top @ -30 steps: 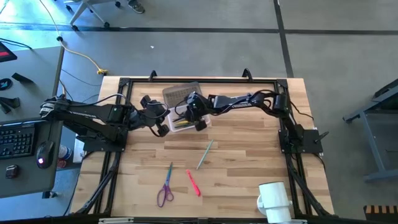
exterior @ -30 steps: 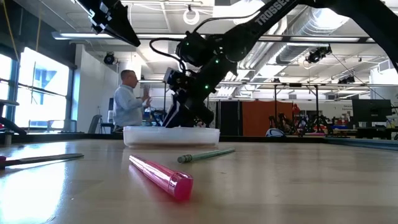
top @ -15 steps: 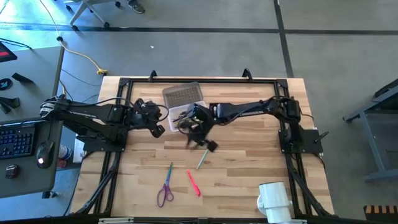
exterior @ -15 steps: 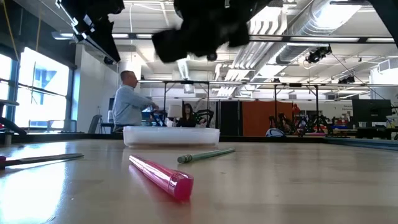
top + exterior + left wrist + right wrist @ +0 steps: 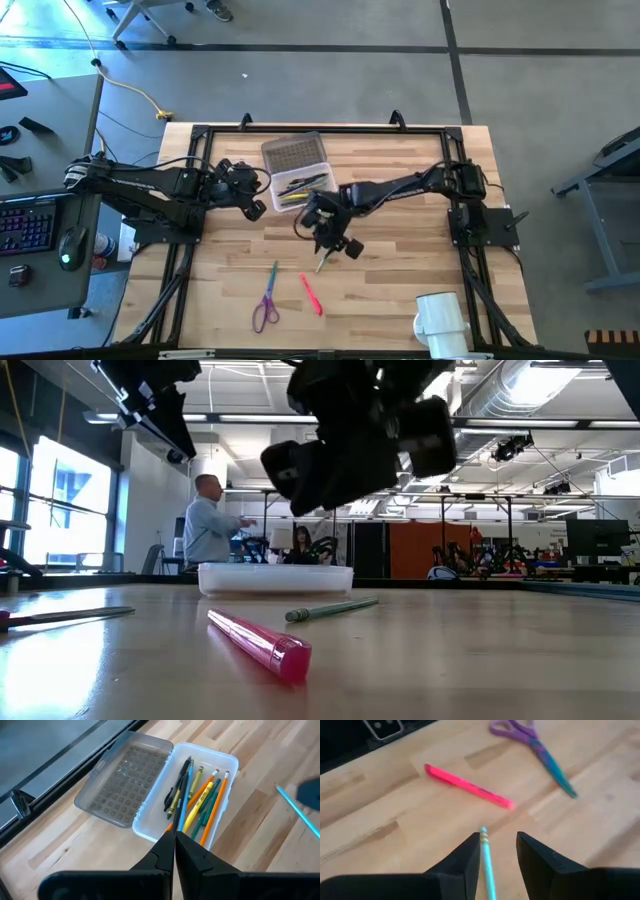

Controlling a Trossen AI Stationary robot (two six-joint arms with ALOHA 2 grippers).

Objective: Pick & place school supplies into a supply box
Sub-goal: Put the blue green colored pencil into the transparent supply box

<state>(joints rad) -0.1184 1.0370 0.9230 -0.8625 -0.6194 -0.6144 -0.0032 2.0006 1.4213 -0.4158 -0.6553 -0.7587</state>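
Note:
The clear supply box (image 5: 300, 190) stands far of the table's middle and holds several pencils and pens (image 5: 197, 800). A teal-green pencil (image 5: 322, 262), a pink pen (image 5: 311, 294) and purple-handled scissors (image 5: 267, 300) lie flat on the wood nearer the front. My right gripper (image 5: 335, 243) hangs open above the green pencil. In the right wrist view the pencil (image 5: 485, 855) shows between its fingers (image 5: 465, 857). My left gripper (image 5: 258, 208) is shut just left of the box, holding nothing.
The box's grey textured lid (image 5: 293, 153) lies open on its far side. A white mug (image 5: 440, 322) stands at the near right corner. Bare wood lies between the box and the loose supplies. People show in the room beyond the table.
My right gripper has left the box and swung toward the table's near edge, turning as it went. It now hangs over the green pencil. My left gripper tipped a little and then kept still. The loose supplies have not moved.

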